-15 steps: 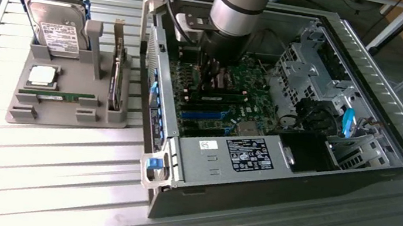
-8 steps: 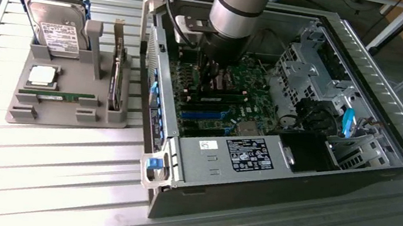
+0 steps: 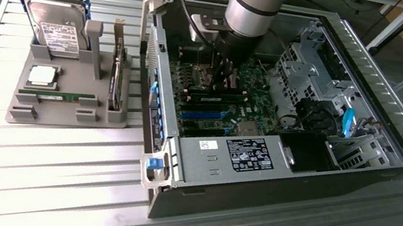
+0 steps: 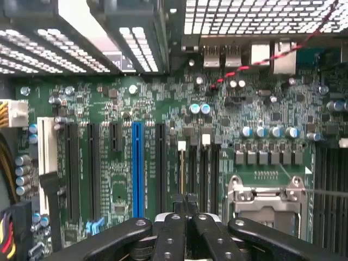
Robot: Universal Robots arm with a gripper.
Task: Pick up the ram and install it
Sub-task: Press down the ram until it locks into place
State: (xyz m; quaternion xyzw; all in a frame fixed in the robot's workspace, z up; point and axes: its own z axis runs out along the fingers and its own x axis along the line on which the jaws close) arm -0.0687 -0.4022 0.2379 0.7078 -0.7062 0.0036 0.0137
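- My claw [image 4: 185, 205] is clenched tight, fingers pressed together. Nothing is pinched between them.
- It hangs inside the open computer case [image 3: 156, 41], low over the motherboard [image 4: 125, 103]. It is right above the row of memory slots [image 4: 198, 168] beside the CPU socket [image 4: 266, 196].
- The slot nearest the tips shows a pale line along its length. It could be a seated stick, but I can't say for sure.
- The one ram stick [image 3: 58, 94] I can clearly see stands on its long edge in the grey parts tray [image 3: 67, 115]. That tray sits outside the case, on the exterior view's left.
- The stick is well apart from the claw, with the case wall between them. Its long axis runs along the tray's front edge.
- In the same tray, the processor chip [image 3: 43, 75] sits just behind the stick, and the hard drive [image 3: 55, 30] stands at the back.
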